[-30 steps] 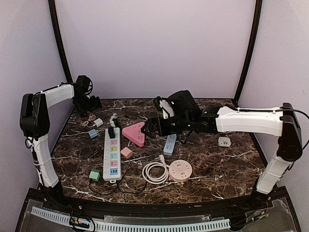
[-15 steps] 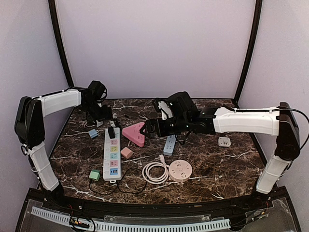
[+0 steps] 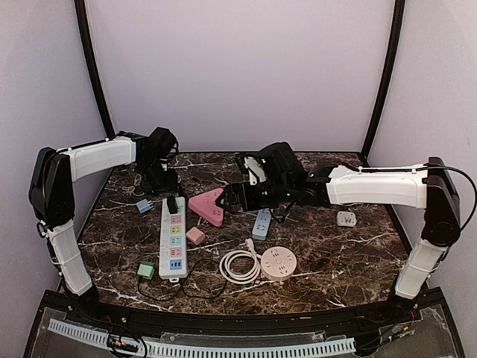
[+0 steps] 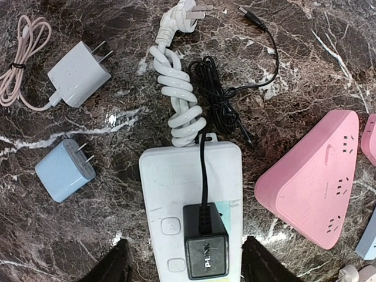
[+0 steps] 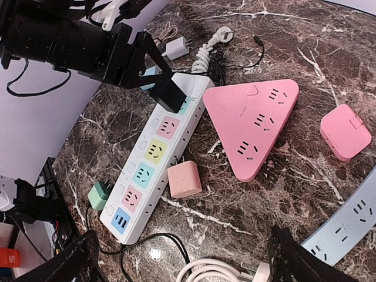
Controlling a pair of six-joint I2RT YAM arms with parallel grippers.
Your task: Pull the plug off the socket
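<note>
A black plug [image 4: 205,241] sits in the far-end socket of the white power strip [image 4: 170,182], its thin black cord running away over the strip. Both also show from above, the plug [image 3: 173,203] on the strip [image 3: 173,242], and in the right wrist view, the plug [image 5: 170,94] on the strip [image 5: 150,161]. My left gripper [image 4: 187,265] is open and hovers above the plug, one finger on each side of the strip; it shows from above [image 3: 162,182]. My right gripper [image 5: 188,264] is open and empty, above the pink triangular socket [image 3: 209,205], and shows from above [image 3: 231,195].
A pink cube adapter [image 3: 195,236], a green adapter [image 3: 146,270], a coiled white cable [image 3: 240,265], a round pink socket [image 3: 278,262] and a blue strip [image 3: 262,222] lie around. A white charger [image 4: 79,73] and a blue charger [image 4: 64,170] lie left of the strip's end.
My left arm has swung right from the back left corner to over the far end of the power strip. The right arm has hardly moved.
</note>
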